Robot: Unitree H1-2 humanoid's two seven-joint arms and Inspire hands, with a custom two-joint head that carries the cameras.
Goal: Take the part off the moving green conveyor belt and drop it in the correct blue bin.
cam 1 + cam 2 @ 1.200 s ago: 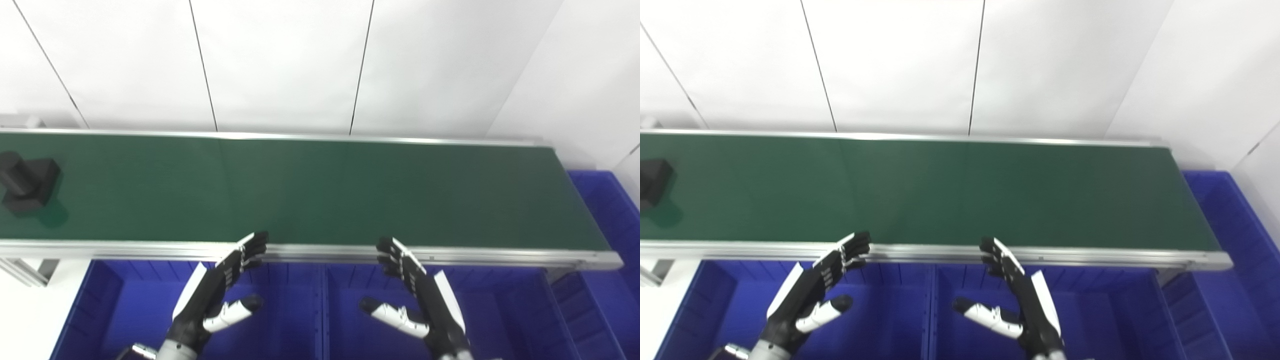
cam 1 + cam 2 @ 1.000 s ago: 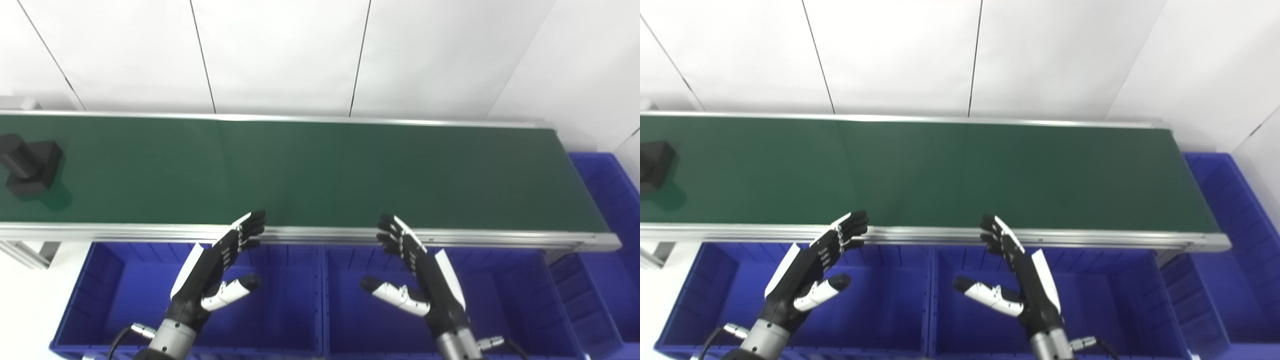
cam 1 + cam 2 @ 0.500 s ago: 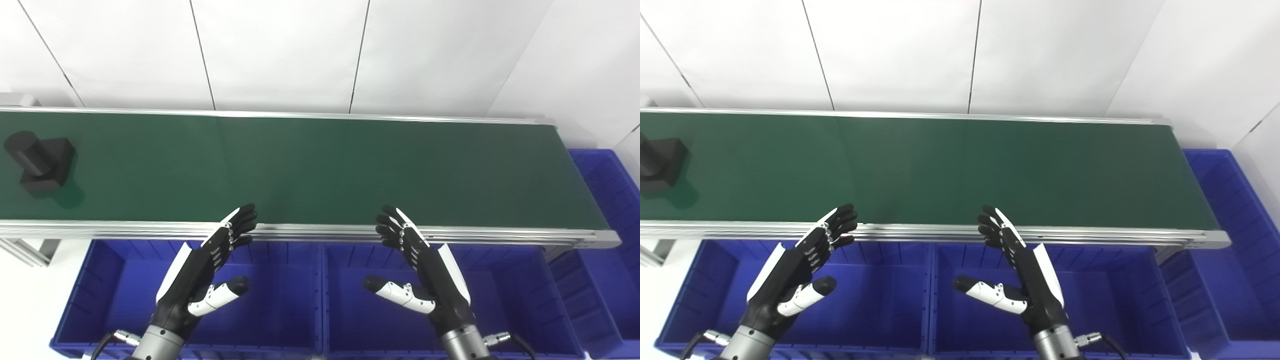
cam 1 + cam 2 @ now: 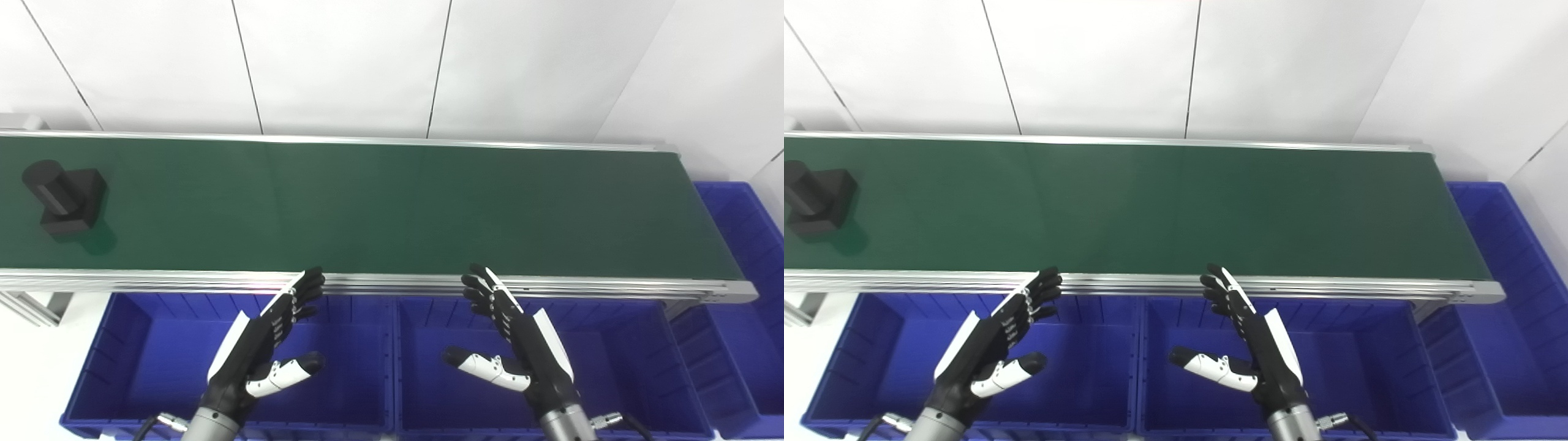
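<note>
**Black part rides in at the belt's left end**

The part (image 4: pixel 64 199) is matte black: a square block with a stubby cylinder projecting from it. It lies on the green conveyor belt (image 4: pixel 392 208) near the left end, its long axis running diagonally, the cylinder pointing up-left toward the far rail and the block toward the near one. Whether the cylinder rests on the belt or angles upward is hard to judge.

Compared with half a second ago, the part sits a little farther right along the belt.

The left hand (image 4: pixel 263 343) and right hand (image 4: pixel 514 343) both hover released, fingers spread and thumbs out, holding nothing, above the blue bins (image 4: pixel 153 349) just below the belt's near rail.
</note>
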